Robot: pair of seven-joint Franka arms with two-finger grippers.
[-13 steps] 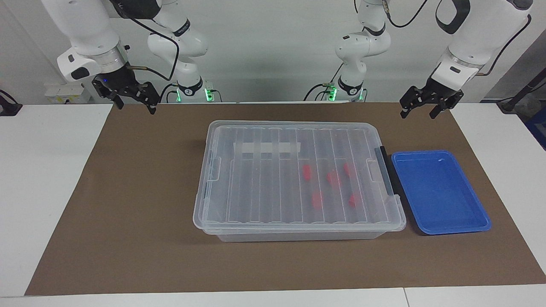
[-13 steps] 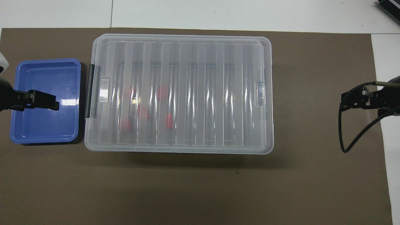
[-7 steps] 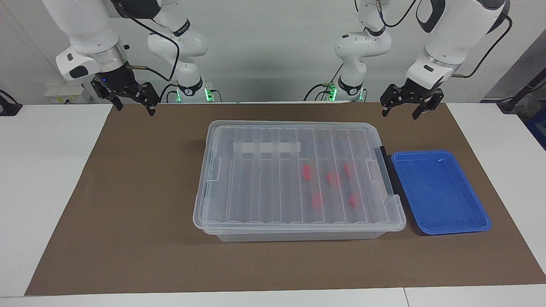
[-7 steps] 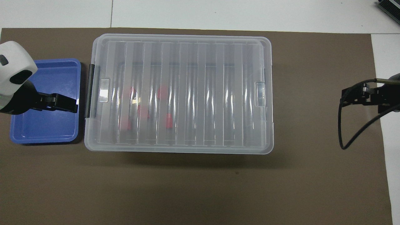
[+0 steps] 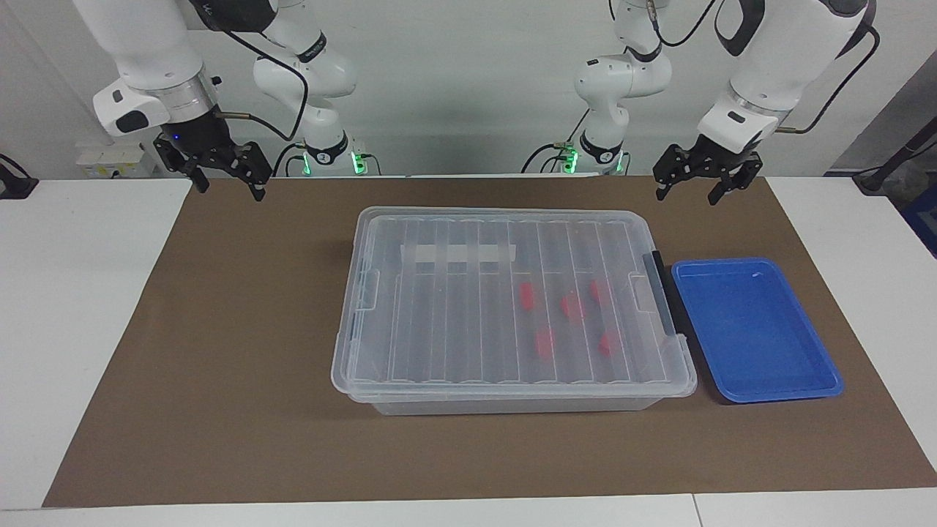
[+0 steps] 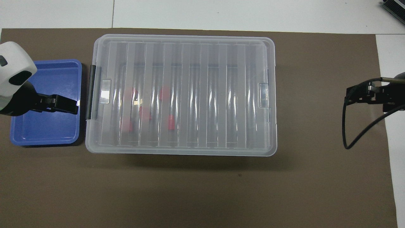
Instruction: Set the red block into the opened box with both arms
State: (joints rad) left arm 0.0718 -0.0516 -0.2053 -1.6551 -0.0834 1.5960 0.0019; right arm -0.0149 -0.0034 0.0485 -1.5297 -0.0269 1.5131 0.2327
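Observation:
The box is a clear bin in the middle of the brown mat, and its ribbed lid lies shut on it. Several red blocks show through the lid, inside the box toward the left arm's end. My left gripper hangs open and empty, high up; from overhead it covers the blue tray's side next to the box's dark handle. My right gripper hangs open and empty over the mat's edge at the right arm's end.
A shallow blue tray lies beside the box at the left arm's end, with nothing in it. The brown mat covers most of the white table. A black cable loops below the right wrist.
My left gripper swung in from the table's end toward the box and now holds still. The right gripper shifted slightly. Box, blocks and tray have not moved.

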